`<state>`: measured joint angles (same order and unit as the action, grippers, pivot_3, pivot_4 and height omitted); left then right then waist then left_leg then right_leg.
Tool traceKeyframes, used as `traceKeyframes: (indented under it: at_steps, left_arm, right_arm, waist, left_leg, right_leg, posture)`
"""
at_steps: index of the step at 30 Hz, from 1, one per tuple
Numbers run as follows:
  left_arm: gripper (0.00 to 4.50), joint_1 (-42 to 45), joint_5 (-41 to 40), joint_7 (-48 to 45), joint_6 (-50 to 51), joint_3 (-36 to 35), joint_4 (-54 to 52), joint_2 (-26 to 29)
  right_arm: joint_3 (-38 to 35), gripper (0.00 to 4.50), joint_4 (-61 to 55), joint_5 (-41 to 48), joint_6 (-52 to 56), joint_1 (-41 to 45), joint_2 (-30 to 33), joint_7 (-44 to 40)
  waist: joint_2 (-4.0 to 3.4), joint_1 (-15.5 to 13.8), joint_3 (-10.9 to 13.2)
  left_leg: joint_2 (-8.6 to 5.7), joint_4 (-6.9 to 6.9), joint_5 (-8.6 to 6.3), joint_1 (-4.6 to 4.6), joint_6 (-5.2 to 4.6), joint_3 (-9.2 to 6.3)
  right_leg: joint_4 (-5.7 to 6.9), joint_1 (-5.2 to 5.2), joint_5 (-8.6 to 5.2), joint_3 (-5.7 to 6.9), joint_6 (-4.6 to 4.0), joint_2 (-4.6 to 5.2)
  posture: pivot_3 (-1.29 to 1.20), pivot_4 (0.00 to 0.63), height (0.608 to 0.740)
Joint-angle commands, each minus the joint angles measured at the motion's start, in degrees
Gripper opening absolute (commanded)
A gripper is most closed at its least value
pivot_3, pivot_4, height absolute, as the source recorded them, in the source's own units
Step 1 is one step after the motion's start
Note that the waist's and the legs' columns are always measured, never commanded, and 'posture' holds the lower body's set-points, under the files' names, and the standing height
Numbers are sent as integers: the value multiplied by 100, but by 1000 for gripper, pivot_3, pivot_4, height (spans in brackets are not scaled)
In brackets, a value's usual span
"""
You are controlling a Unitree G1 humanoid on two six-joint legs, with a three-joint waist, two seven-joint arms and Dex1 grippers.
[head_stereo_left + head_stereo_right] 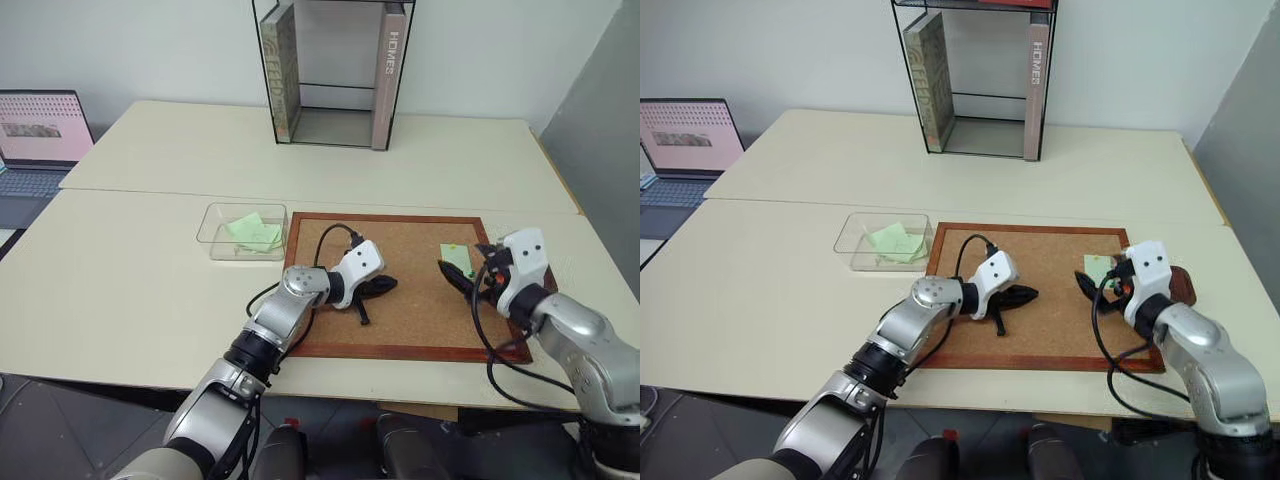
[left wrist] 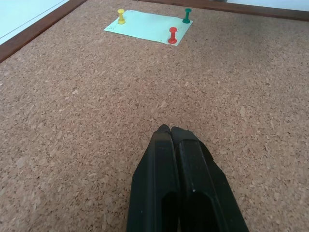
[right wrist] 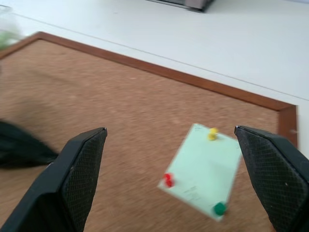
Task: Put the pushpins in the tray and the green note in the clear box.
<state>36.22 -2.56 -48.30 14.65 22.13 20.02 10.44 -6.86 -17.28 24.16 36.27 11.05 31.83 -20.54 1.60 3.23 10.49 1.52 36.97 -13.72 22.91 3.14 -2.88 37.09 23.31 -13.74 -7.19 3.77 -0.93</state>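
The green note (image 3: 205, 169) lies on the right part of the corkboard (image 1: 400, 320). Three pushpins stand in it: yellow (image 3: 212, 134), red (image 3: 168, 179) and green (image 3: 219, 209). My right gripper (image 3: 170, 133) is open just short of the note, a finger on either side of it. My left gripper (image 2: 169, 130) is shut on nothing, resting on bare cork at the board's middle and pointing toward the note (image 2: 148, 26). The clear box (image 1: 215, 240) stands off the board's left edge. The tray is mostly hidden behind my right hand; a dark brown edge (image 1: 1181, 285) shows.
Flat pale green papers (image 1: 255, 232) lie inside the clear box. A black-framed glass book stand (image 1: 335, 70) with books is at the back of the table. A laptop (image 1: 40, 140) sits far left. Cables trail from both wrists over the board.
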Motion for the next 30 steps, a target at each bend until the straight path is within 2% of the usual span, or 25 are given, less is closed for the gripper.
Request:
traceKeyframes:
  at_steps: [1, 8, 15, 23, 30]
  left_arm:
    - [58, -130, 64, -49, 34, 65, -243, 5]
    - [58, -415, -2, -58, 15, 16, -522, 42]
    - [58, -625, -2, -92, -42, 16, -699, 122]
    - [0, -592, 16, -86, -41, -21, -629, 159]
    - [0, -529, 9, -114, -38, -65, -543, 203]
  right_arm:
    - [115, 4500, 995, -357, -501, 617, -76, -187]
    - [316, 4500, 2241, -798, -1075, 1192, -214, -446]
    - [371, 4500, 2794, -1089, -1482, 1402, -339, -532]
    - [344, 3135, 3140, -1256, -1701, 1549, -451, -569]
    - [326, 1600, 3320, -1321, -1815, 1662, -550, -572]
  waist:
    - [-5, 4, -2]
    - [-8, 4, -4]
    - [-9, 7, -4]
    - [-11, 15, -5]
    - [-11, 35, -6]
  left_leg:
    - [-1, 0, 0, 0, 0, 3]
    - [-1, -4, 0, -1, 0, 1]
    - [-2, -1, 0, -2, 0, 1]
    - [-2, 0, 0, -4, -1, 1]
    - [-1, 0, 0, -5, -1, 1]
  right_leg:
    - [0, 0, 1, -4, 1, 1]
    - [1, 0, 1, -1, 1, 1]
    - [5, 0, 1, -1, 1, 1]
    - [8, 0, 2, -2, 1, 1]
    - [8, -1, 2, -3, 1, 1]
  posture:
    - [0, 150, 740]
    - [0, 150, 740]
    - [0, 150, 740]
    - [0, 150, 740]
    - [0, 150, 740]
